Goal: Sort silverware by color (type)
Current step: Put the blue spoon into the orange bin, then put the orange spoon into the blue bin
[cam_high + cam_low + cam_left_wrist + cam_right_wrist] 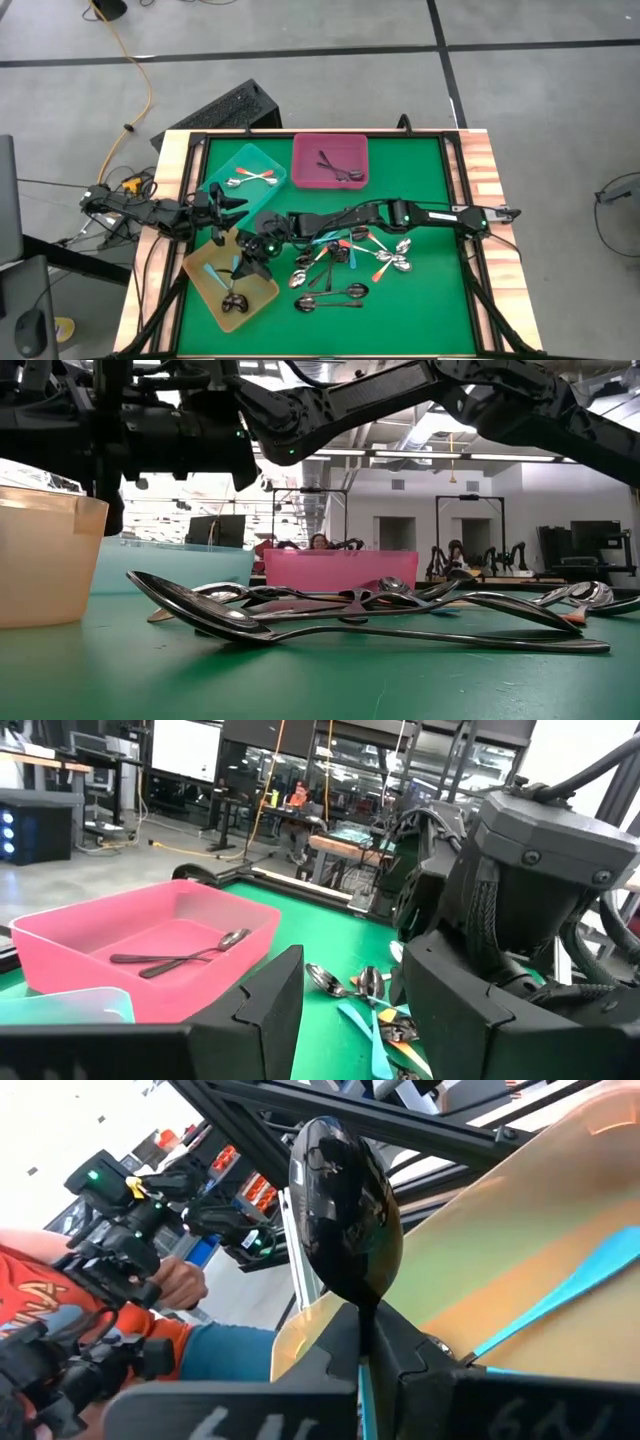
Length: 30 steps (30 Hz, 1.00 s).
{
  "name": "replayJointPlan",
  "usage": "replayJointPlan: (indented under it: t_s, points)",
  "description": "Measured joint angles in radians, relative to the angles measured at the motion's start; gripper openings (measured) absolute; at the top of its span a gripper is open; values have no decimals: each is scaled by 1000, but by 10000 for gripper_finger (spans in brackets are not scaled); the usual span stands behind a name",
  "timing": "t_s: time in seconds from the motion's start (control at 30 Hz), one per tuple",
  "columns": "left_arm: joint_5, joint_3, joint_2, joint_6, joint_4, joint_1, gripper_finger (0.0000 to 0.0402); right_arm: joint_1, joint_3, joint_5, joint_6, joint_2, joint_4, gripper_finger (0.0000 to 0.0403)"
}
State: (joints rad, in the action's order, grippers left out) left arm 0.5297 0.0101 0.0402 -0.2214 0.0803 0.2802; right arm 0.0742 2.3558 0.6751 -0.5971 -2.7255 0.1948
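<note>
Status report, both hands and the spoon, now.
Right hand shut on spoon over yellow tray. Left hand part open, empty, alongside. Nothing blocking.

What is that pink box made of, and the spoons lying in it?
The pink rectangular tray looks like plastic: smooth, evenly coloured, slightly see-through walls with a soft sheen. The two dark spoons inside it look like metal, probably polished steel, since their bowls catch bright glints like a mirror. From pictures alone that is a likely guess, not a certainty.
</note>
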Motion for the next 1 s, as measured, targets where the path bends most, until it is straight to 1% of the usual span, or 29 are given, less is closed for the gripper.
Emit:
replayJointPlan:
  t_s: [0.2, 0.47, 0.8, 0.9, 1.0]
  points:
    - [0, 0, 0, -1, 0, 0, 158, -5, 0, -17, -4, 0, -9, 60]
    - [1, 0, 0, -2, 0, 0, 158, -5, 0, -21, -4, 0, -6, 92]
    - [1, 0, 0, -8, 0, 0, 158, -14, 0, -18, 1, 0, 6, 153]
    - [1, 0, 0, -8, 0, 0, 158, -21, 0, -11, 21, 5, 21, 162]
    - [1, 0, 0, -10, 0, 0, 158, -26, 1, -5, 59, 19, 27, 163]
